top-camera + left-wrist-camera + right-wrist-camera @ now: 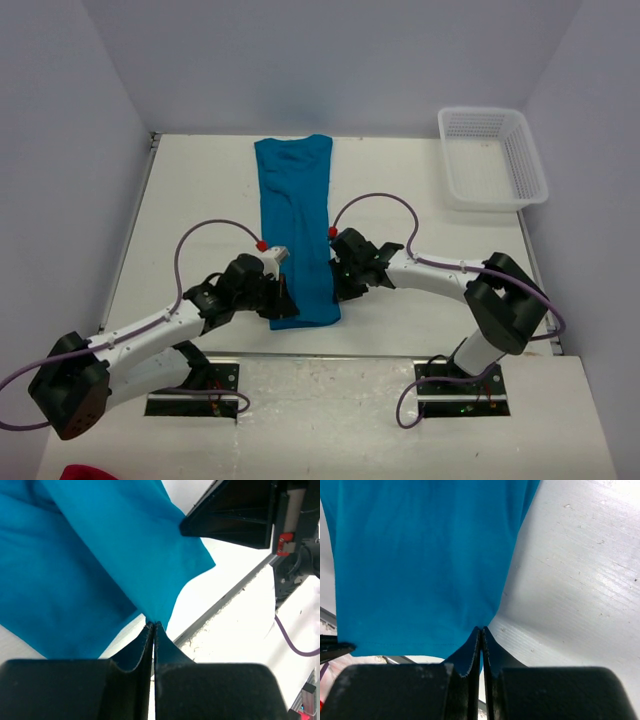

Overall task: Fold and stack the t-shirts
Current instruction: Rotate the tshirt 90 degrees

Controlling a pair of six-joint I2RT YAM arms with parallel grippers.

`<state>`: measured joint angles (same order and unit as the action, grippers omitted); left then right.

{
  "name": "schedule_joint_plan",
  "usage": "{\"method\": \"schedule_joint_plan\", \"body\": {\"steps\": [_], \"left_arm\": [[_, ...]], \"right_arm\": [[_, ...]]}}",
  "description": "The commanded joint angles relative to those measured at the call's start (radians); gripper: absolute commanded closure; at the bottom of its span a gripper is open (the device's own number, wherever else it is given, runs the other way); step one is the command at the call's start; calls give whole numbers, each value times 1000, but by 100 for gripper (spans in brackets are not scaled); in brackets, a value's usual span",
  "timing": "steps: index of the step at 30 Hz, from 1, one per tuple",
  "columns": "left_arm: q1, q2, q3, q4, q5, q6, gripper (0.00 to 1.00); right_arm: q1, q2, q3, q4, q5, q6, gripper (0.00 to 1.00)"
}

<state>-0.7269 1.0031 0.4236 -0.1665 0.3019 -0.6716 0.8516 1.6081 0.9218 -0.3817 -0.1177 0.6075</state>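
A plain teal-blue cotton t-shirt, doubled into a long narrow strip, lies on the white table. At the strip's near end, the left gripper and right gripper each pinch an opposite side edge, fingers pressed tight on the cloth. A white perforated plastic basket sits well apart, right of the shirt's far end.

White table: teal t-shirt, basket.
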Motion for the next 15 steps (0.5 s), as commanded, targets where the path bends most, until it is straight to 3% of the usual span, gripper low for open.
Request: {"method": "schedule_joint_plan", "body": {"steps": [1,15], "left_arm": [[-2,-31,-11,-13,49,-6,100],[0,138,-45,51,40,-14,100]], "right_arm": [[6,-30,2,-6,30,26,100],[7,-19,-1,3,15,29,100]]}}
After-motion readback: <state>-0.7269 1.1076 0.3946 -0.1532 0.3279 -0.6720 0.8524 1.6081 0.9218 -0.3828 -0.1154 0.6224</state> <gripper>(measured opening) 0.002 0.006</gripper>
